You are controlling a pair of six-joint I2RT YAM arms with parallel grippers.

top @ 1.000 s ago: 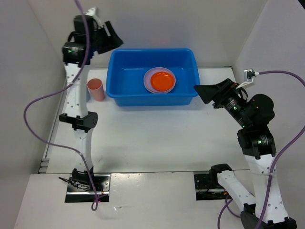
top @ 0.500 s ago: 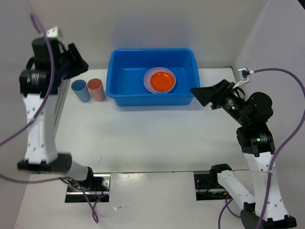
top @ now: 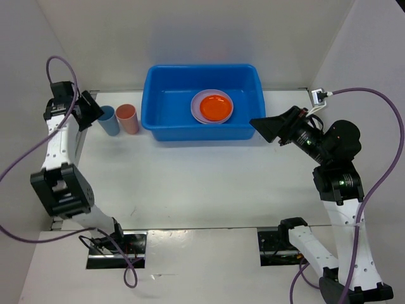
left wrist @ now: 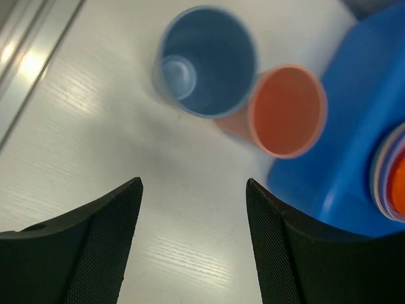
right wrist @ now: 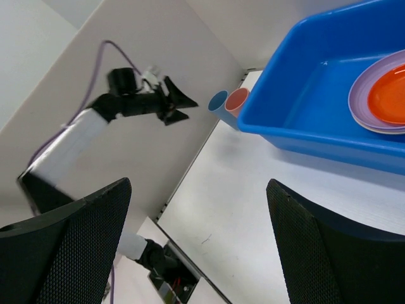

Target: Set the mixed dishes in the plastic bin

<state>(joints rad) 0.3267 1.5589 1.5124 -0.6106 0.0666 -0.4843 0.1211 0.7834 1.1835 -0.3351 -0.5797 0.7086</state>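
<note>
The blue plastic bin (top: 164, 120) stands at the back centre and holds a stack of plates, a lavender one (top: 197, 101) under a smaller orange one (top: 213, 108). A blue cup (top: 109, 120) and a salmon-pink cup (top: 127, 118) stand upright side by side just left of the bin. My left gripper (top: 93, 107) is open and empty, close to the left of the blue cup. In the left wrist view the blue cup (left wrist: 205, 60) and the salmon cup (left wrist: 286, 109) lie ahead of the open fingers (left wrist: 107, 228). My right gripper (top: 266, 126) is open and empty at the bin's right end.
White walls close in the table on the left, back and right. A metal rail (left wrist: 25, 57) runs along the table's left edge. The bin (right wrist: 304, 107) and both cups (right wrist: 229, 100) also show in the right wrist view.
My left arm has swung down and left from above the bin's back left corner to well above table level beside the blue cup. My right gripper has edged slightly left toward the bin.
</note>
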